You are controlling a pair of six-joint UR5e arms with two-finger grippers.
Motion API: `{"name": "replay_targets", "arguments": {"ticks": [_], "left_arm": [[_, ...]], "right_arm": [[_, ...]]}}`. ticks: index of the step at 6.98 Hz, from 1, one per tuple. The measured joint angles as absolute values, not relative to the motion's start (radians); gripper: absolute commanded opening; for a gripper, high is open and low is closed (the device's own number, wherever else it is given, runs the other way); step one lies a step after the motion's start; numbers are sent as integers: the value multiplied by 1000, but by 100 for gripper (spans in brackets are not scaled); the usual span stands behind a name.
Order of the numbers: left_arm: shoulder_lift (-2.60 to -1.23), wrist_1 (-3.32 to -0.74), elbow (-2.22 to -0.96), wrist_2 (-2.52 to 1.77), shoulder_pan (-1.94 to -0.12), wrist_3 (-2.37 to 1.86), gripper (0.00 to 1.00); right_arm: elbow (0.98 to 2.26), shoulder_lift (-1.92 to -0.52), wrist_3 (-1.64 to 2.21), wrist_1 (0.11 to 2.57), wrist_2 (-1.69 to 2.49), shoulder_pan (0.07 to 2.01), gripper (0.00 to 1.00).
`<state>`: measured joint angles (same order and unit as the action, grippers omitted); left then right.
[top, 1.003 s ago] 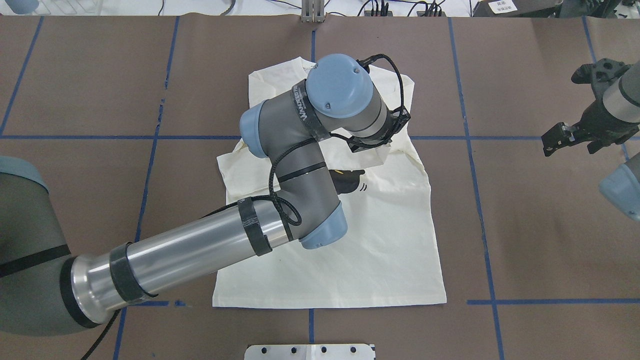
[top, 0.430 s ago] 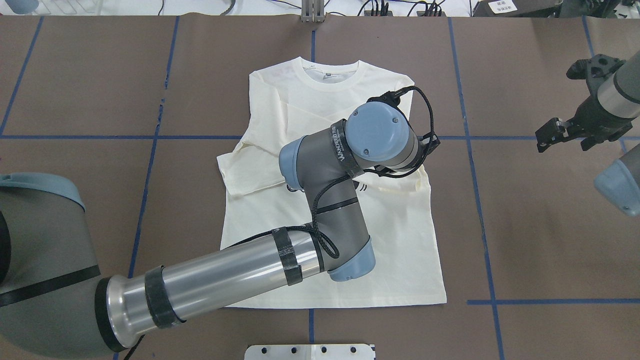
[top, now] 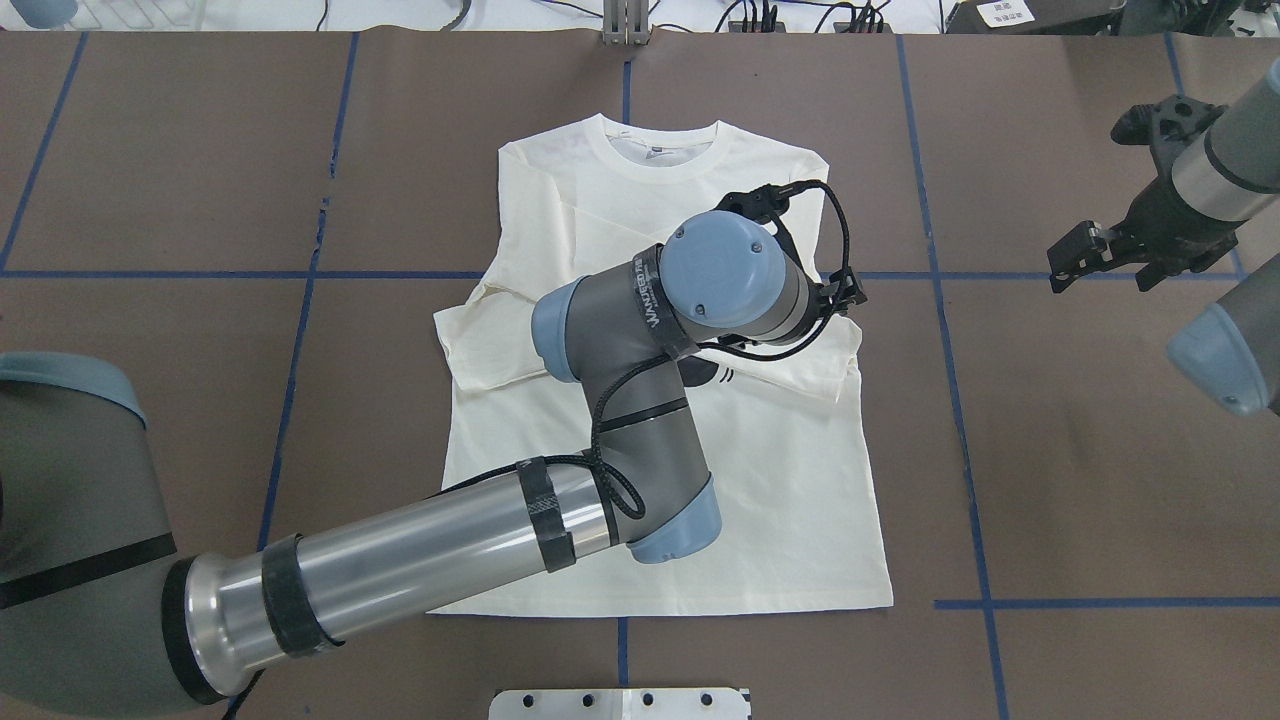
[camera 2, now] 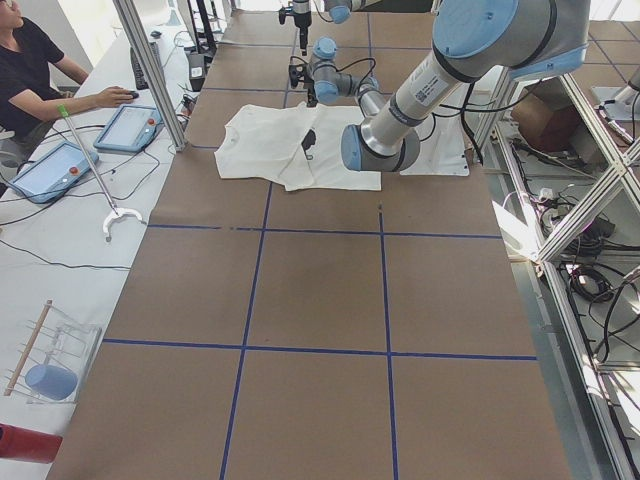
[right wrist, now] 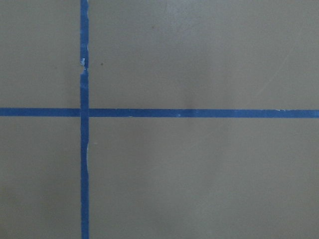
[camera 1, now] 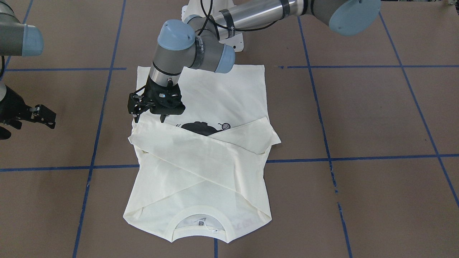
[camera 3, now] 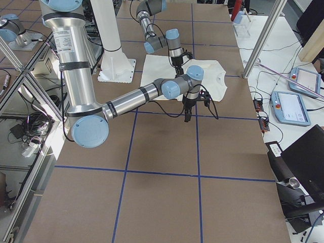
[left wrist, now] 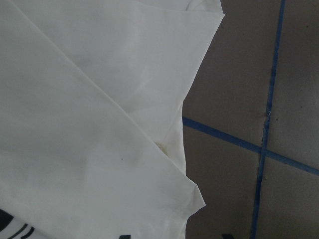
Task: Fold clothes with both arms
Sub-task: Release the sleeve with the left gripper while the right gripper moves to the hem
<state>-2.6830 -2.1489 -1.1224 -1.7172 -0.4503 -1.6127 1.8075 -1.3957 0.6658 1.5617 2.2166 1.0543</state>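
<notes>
Jaws apart and empty, my left gripper (camera 1: 150,116) hovers just above the folded sleeve (camera 1: 161,143) of the T-shirt (camera 1: 200,172), which lies flat mid-table. If I descend off-line, I could snag that sleeve and drag the fold open. My right gripper (top: 1075,262) hovers well apart; it is open and empty.

My brown table (top: 1100,480) is crossed by a grid of blue tape lines (top: 1100,603). In the left side view, an operator (camera 2: 28,70) in black sits at ten o'clock beside two tablets (camera 2: 128,128). A hooked stick (camera 2: 88,165) lies at nine o'clock.
</notes>
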Motion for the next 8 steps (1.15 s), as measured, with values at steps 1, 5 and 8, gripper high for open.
{"name": "replay_targets", "arguments": {"ticks": [1, 5, 8], "left_arm": [[-2609, -2087, -1228, -1739, -466, -1566, 100], [-2215, -1757, -1836, -1780, -524, -1322, 100], [-2113, -1724, -1972, -1781, -534, -1300, 100]], "right_arm": [[1812, -1399, 743, 1501, 2220, 1031, 100], [1965, -1458, 1299, 1267, 1987, 662, 100], [2042, -1506, 1539, 1262, 1752, 343, 100]]}}
